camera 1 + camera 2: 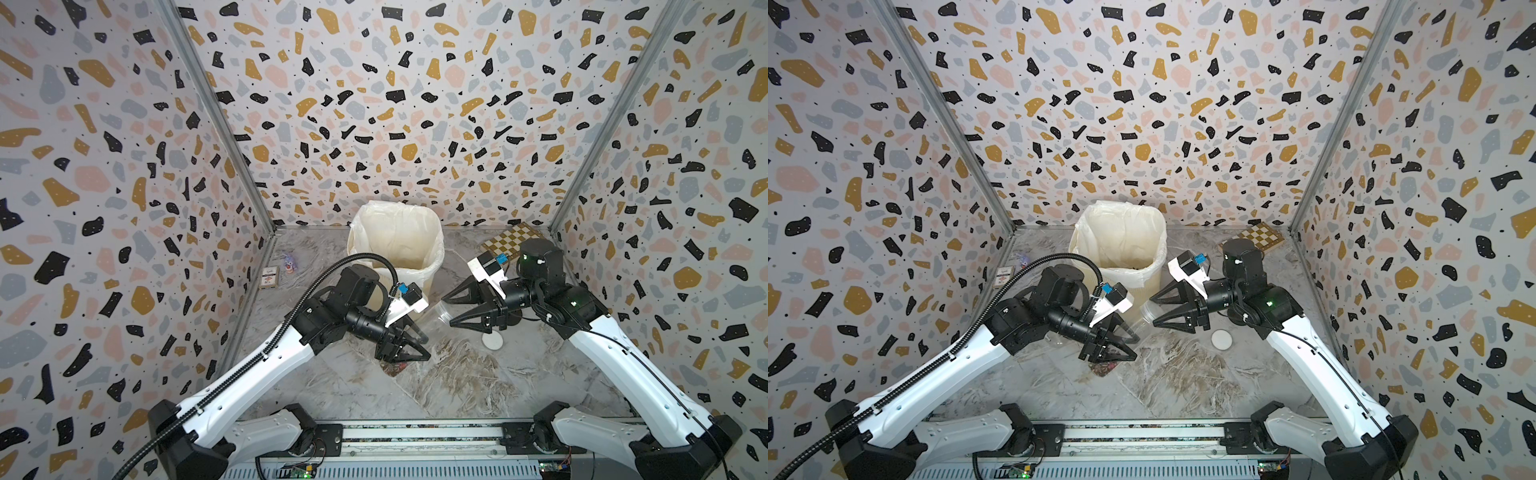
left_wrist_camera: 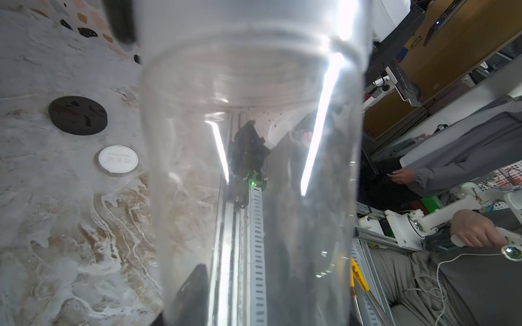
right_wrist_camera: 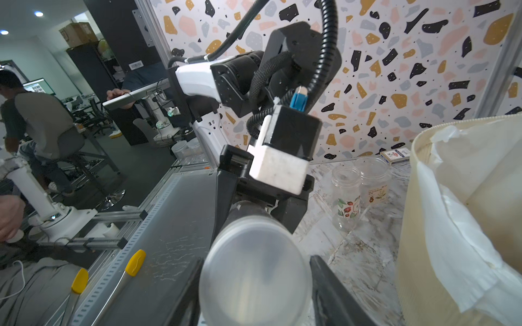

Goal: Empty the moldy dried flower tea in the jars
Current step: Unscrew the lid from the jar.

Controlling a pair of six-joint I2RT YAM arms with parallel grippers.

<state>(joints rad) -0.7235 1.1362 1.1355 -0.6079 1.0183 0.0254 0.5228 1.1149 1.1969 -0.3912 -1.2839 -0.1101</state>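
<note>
Marble tabletop (image 1: pixel 457 386): tube (image 1: pixel 435 319), cap toward right gripper (image 1: pixel 446 309) (jaws straddling it, grip unclear), left gripper (image 1: pixel 415 347) clamping body; white lid (image 1: pixel 492 340), print unreadable.

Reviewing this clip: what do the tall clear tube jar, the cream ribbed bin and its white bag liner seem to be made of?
The tall clear tube jar: probably glossy clear plastic, see-through with sharp light streaks; glass not ruled out. The cream ribbed bin: likely matte moulded plastic, with even vertical ribs. The white bag liner: thin plastic film, translucent, creased, draped over the rim.
</note>
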